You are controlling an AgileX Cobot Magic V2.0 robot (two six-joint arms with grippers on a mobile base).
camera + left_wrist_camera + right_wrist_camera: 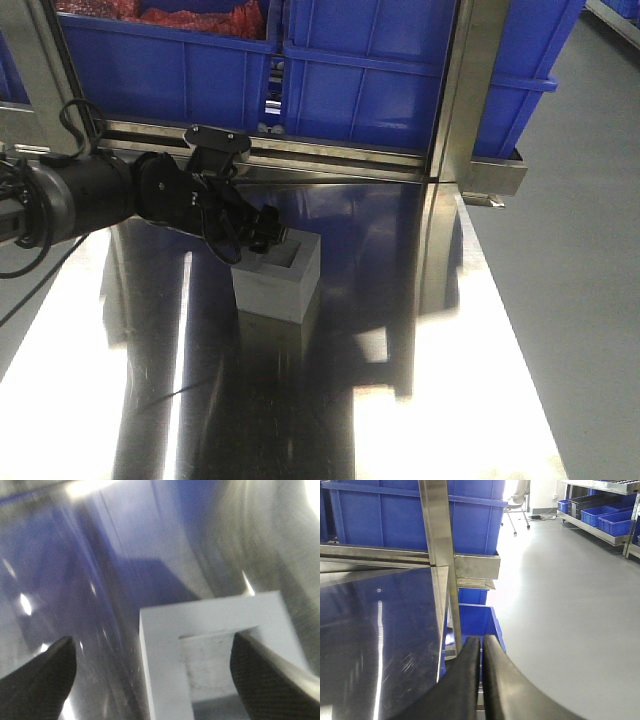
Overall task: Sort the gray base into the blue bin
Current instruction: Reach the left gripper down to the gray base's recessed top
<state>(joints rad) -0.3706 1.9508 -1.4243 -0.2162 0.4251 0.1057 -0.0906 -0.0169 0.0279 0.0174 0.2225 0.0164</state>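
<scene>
Gray base sits on the shiny steel worktop with its square recess facing up, and it's too cube-ish for any real long axis. Left claw is spread apart, straddling one wall. Right claw is pinched together. Blue bin sits behind.

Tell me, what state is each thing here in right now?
gray base: upright on the steel table, recess up, not gripped.
left fingers: open, astride the base's wall, one over its recess.
right fingers: shut, empty.
blue bins: on the rack behind the table, base not inside.
</scene>
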